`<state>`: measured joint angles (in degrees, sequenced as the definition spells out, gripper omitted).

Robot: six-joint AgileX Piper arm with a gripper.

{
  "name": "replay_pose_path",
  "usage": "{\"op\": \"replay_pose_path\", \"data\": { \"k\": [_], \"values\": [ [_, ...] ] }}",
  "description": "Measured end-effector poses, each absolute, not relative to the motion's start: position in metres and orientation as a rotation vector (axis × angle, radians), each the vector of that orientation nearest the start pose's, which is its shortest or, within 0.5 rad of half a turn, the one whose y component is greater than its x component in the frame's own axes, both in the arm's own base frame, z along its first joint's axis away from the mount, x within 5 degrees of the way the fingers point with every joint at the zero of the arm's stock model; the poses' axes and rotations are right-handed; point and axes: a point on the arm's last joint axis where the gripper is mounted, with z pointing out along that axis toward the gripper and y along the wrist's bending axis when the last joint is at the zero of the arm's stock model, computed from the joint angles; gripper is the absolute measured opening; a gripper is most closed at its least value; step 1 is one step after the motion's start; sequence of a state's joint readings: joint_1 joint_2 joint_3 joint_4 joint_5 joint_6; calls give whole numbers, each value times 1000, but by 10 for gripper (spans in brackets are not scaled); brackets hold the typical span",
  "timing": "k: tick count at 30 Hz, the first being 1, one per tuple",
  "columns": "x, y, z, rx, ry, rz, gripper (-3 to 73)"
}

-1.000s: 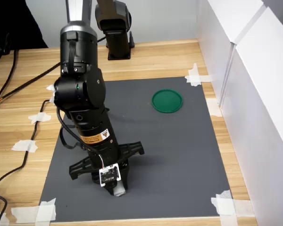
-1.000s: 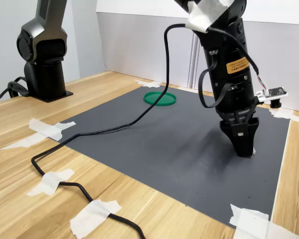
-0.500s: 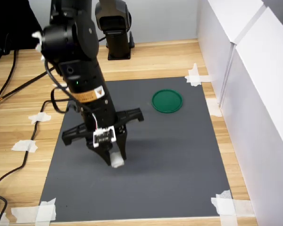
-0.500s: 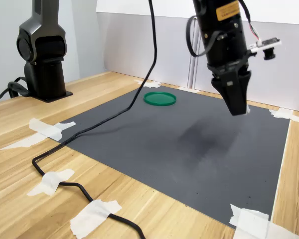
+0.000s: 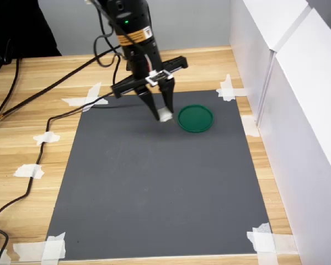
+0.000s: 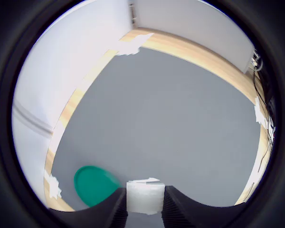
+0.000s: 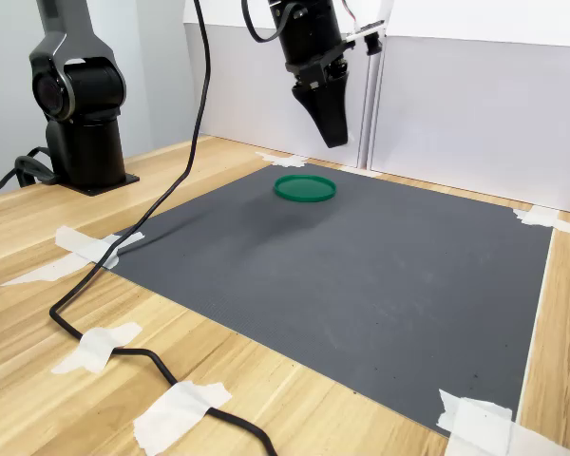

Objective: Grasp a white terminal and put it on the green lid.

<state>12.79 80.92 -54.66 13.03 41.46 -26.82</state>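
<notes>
Grasp done, carry mostly done; in the first exterior view, gripper (image 5: 161,114) up in the air, pinching white terminal (image 5: 165,116) between its fingertips, above the grey mat (image 5: 154,187); just right of it, green lid (image 5: 196,118) bare; left: shift over lid, lower, release.

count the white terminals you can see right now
1. The white terminal is held between the fingers of the end effector, up in the air beside the green lid. The wrist view shows it clamped too. None lie on the mat.
</notes>
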Motion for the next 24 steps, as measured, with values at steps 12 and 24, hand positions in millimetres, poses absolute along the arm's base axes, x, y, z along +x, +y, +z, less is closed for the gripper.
{"op": "replay_pose_path", "data": {
  "k": [12, 24],
  "values": [
    [227, 109, 222, -946, 2528, 215, 275],
    [234, 115, 211, -923, 2519, 225, 275]
  ]
}}
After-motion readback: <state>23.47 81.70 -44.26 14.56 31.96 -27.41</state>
